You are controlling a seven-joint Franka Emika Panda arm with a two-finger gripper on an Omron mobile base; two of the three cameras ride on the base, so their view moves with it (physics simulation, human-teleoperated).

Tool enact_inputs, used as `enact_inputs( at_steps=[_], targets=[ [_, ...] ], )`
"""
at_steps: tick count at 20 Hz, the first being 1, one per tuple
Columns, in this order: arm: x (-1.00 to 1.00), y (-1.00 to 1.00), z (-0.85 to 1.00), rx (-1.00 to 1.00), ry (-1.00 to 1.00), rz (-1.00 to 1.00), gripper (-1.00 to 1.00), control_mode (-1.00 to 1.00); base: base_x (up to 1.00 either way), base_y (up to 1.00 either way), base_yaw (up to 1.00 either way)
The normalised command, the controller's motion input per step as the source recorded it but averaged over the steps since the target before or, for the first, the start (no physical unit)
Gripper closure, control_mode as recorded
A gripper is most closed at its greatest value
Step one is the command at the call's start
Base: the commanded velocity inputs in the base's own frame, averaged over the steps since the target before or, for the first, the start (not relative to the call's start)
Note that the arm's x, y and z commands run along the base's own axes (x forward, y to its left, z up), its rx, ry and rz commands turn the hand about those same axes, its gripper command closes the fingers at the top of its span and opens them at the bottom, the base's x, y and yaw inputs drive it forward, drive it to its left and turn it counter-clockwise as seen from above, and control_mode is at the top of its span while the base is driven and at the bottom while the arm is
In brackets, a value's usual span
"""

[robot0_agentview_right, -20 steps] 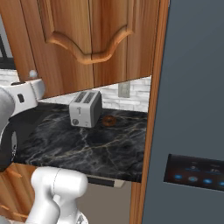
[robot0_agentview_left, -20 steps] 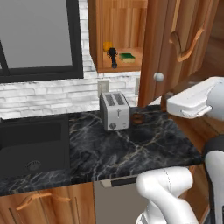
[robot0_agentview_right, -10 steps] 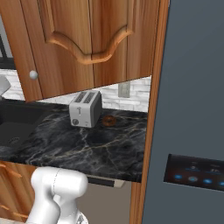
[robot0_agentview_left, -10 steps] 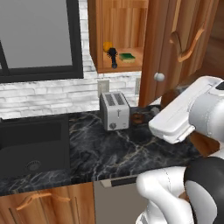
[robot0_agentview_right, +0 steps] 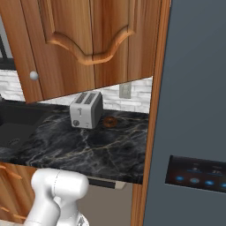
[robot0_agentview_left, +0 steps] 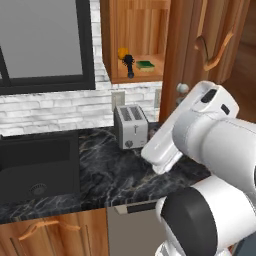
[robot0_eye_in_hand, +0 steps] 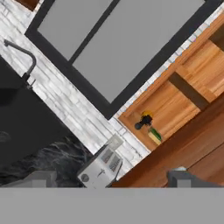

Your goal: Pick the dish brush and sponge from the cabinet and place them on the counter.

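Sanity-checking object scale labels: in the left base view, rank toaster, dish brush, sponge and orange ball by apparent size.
1. toaster, by far the largest, though also nearer the camera.
2. dish brush.
3. sponge and orange ball look about alike; too close to rank.

A silver toaster (robot0_agentview_left: 131, 126) is the landmark. Behind it runs a white brick wall (robot0_agentview_left: 55, 107) with an outlet (robot0_agentview_left: 118, 99) just above it. A black sink (robot0_agentview_left: 37, 167) lies to its left, under a dark-framed window (robot0_agentview_left: 45, 42). A grey fridge (robot0_agentview_right: 196, 114) stands well to its right.
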Motion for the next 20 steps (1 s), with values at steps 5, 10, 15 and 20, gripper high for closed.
enact_inputs(
  at_steps=[5,10,15,20],
  targets=[
    [0.07,0.57,0.00,-0.28,0.00,-0.10,-1.00,-1.00,0.00,0.00,0.00],
    [0.11,0.54,0.07,-0.26,0.00,-0.08,-1.00,-1.00,0.00,0.00,0.00],
    [0.19,0.29,0.15,-0.27,0.00,-0.07,-1.00,-1.00,0.00,0.00,0.00],
    [0.36,0.01,0.10,-0.30,0.00,-0.11,-1.00,-1.00,0.00,0.00,0.00]
  ],
)
